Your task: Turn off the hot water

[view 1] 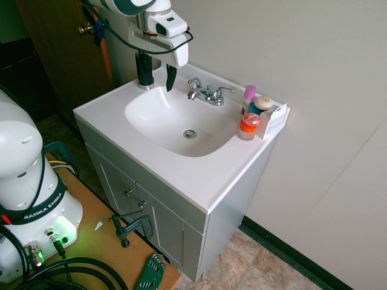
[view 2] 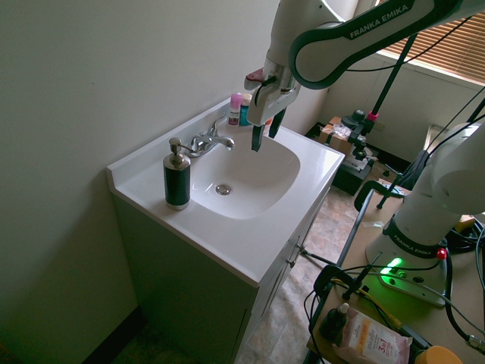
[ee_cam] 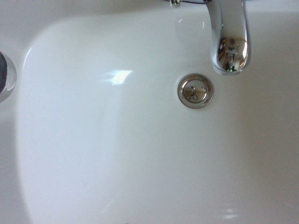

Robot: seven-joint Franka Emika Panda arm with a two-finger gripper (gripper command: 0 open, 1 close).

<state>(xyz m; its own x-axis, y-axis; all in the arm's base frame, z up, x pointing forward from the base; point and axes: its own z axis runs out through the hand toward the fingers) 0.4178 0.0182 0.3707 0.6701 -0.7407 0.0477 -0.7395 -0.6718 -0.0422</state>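
gripper [view 1: 156, 77] hangs empty, jaws spread apart, over the basin, well short of the hot lever [view 1: 195, 82].

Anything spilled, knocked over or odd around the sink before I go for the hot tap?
Nothing stands out. The basin looks dry, no stream from the spout, the bottles and soap dispenser stand upright. The end effector hangs open over the basin.
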